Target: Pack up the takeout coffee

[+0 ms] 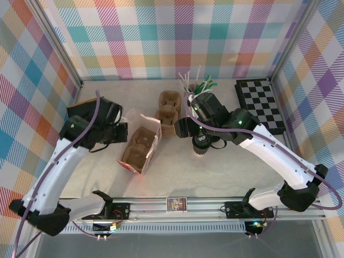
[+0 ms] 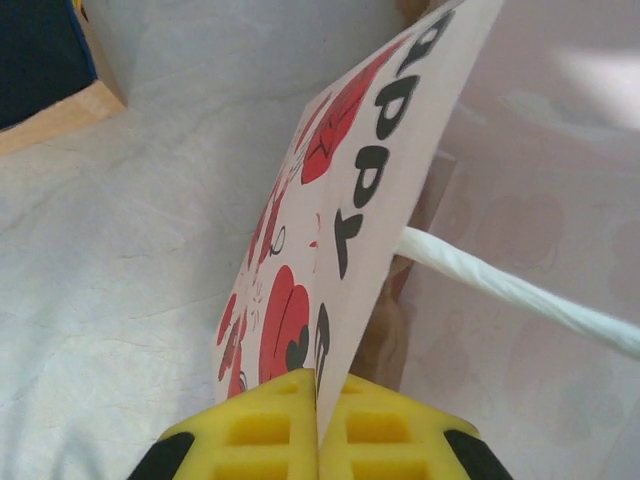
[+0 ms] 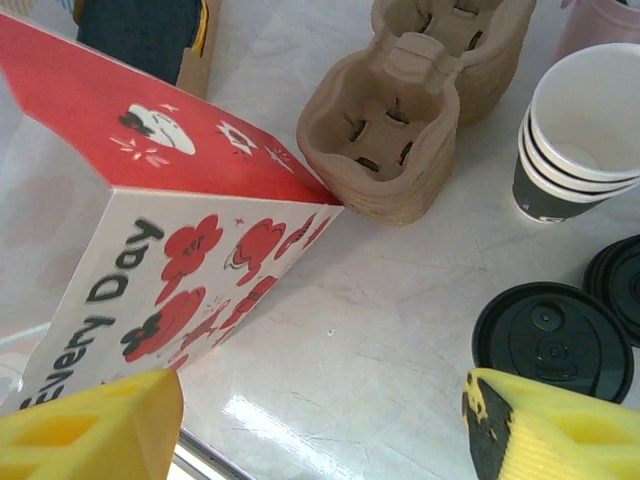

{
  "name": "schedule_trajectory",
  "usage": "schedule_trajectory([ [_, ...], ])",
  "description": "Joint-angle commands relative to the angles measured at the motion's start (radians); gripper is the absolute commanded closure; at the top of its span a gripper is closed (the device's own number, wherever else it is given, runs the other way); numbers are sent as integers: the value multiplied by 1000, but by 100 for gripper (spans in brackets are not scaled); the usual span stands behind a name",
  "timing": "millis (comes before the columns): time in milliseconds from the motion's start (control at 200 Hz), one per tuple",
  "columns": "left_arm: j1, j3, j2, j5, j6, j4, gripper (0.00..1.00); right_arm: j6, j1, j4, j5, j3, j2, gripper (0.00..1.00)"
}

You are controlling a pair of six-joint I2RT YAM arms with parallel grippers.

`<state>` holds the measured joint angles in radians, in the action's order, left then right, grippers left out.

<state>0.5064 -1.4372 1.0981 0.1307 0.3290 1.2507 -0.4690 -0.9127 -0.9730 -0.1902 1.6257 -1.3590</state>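
Note:
The takeout coffee (image 1: pixel 201 146), a dark-banded cup with a black lid, stands at mid-table just under my right gripper (image 1: pixel 200 134). That gripper (image 3: pixel 320 440) is open, with only bare table between its yellow fingers. A round black lid (image 3: pixel 550 340) sits just ahead of its right finger; whether a cup is under it is hidden. The white paper bag (image 1: pixel 141 149) with red flowers lies tilted, mouth up, with a cardboard carrier inside. My left gripper (image 1: pixel 122 133) is shut on the bag's rim (image 2: pixel 360 200), its yellow pads (image 2: pixel 270 430) pinching the paper.
A stack of cardboard cup carriers (image 1: pixel 168 110) stands behind the bag. Lidless white cups (image 3: pixel 575 130) are stacked beside more black lids (image 3: pixel 620 290). A pink cup of straws (image 1: pixel 196 86) and a checkerboard (image 1: pixel 260 105) are at the back right.

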Motion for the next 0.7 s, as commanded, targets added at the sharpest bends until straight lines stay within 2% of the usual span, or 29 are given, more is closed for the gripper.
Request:
schedule_trajectory([
  [0, 32, 63, -80, 98, 35, -71, 100, -10, 0, 36, 23, -15, 12, 26],
  [275, 80, 81, -129, 146, 87, -33, 100, 14, 0, 70, 52, -29, 11, 26],
  [430, 102, 55, -125, 146, 112, 2, 100, 69, -2, 156, 136, -27, 34, 26],
  [555, 116, 30, -117, 125, 117, 29, 100, 138, -5, 154, 189, 68, 3, 27],
  [695, 154, -63, -122, 210, 105, 63, 100, 180, -5, 130, 257, 179, -58, 27],
])
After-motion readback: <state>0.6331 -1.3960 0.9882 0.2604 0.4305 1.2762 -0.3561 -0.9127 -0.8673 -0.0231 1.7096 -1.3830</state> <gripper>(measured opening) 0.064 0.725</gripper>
